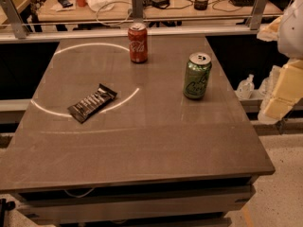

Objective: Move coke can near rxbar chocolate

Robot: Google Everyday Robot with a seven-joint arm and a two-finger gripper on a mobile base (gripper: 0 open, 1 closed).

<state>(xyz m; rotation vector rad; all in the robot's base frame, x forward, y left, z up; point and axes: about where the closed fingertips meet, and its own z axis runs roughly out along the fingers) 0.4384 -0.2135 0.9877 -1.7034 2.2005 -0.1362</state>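
Note:
The coke can (138, 42), red with white script and a silver top, stands upright at the far middle of the grey table (142, 145). The rxbar chocolate (92, 102), a flat black wrapper with light lettering, lies diagonally at the left middle, well to the near left of the can. My gripper (275, 107) is at the right edge of the view on the pale arm (289, 79). It is off the table's right side, away from both objects and holding nothing that shows.
A green can with a silver top (197, 75) stands upright at the right middle of the table. A metal rail (142, 31) runs behind the far edge, with a cluttered desk beyond. A small white object (245, 86) sits low to the right of the table.

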